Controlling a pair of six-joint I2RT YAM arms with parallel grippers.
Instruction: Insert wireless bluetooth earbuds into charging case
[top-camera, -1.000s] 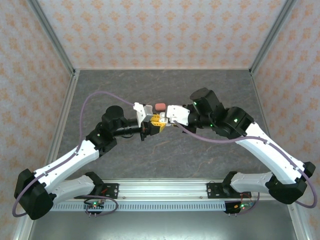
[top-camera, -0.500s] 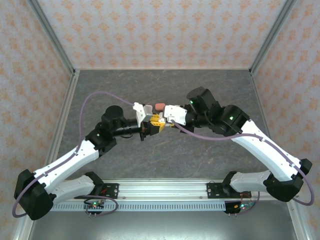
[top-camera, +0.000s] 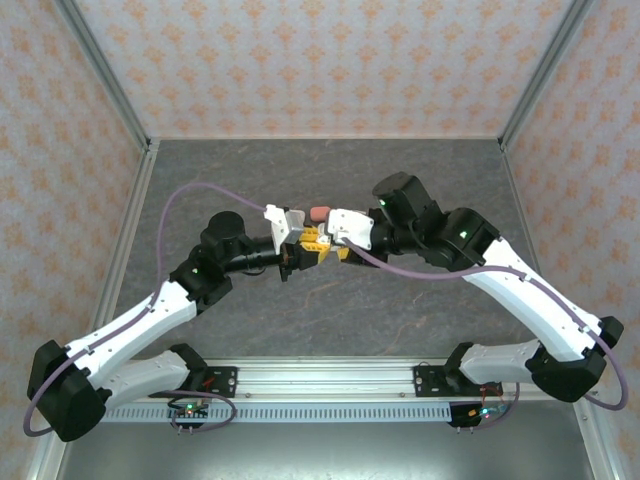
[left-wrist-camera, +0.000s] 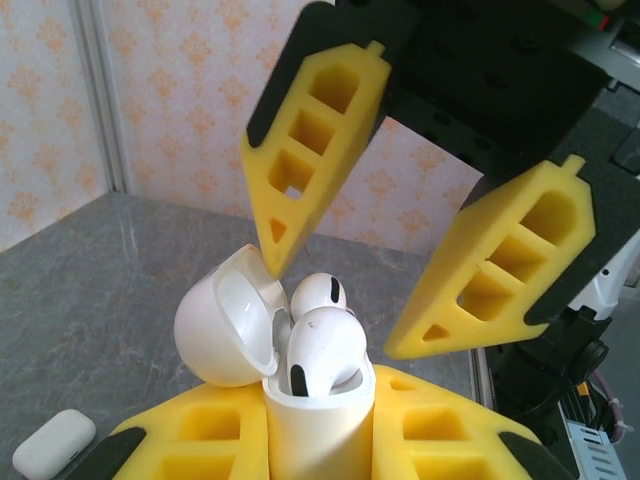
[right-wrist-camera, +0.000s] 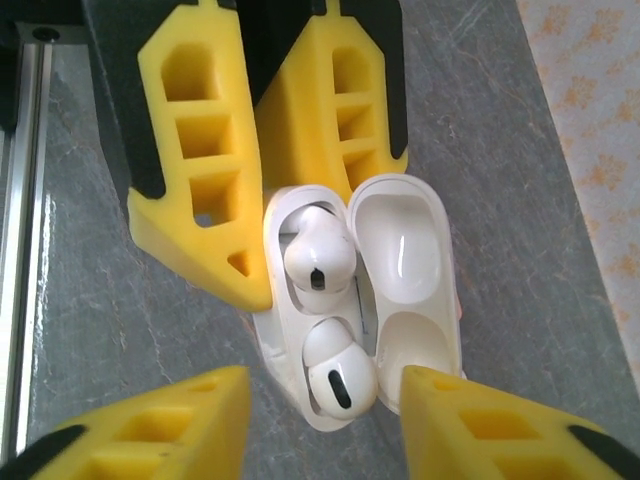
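My left gripper (left-wrist-camera: 318, 445) is shut on a white charging case (left-wrist-camera: 318, 420) and holds it upright with the lid (left-wrist-camera: 225, 320) swung open. Two white earbuds (left-wrist-camera: 325, 350) (left-wrist-camera: 320, 293) sit in its wells, heads sticking out. In the right wrist view the case (right-wrist-camera: 272, 330) lies below me, with one earbud (right-wrist-camera: 318, 255) at the far well and the other (right-wrist-camera: 340, 370) at the near well. My right gripper (right-wrist-camera: 322, 385) is open, its yellow fingers (right-wrist-camera: 180, 420) either side of the case end and touching nothing. In the top view both grippers (top-camera: 310, 243) (top-camera: 336, 240) meet at mid-table.
A pink case (top-camera: 320, 213) lies on the grey table just behind the grippers. Another closed white case (left-wrist-camera: 55, 445) rests on the table to the left of the held one. Patterned walls and metal posts bound the table.
The right arm has shifted slightly left toward the left gripper, and its fingers now stand apart. The left arm and the case have stayed in place.
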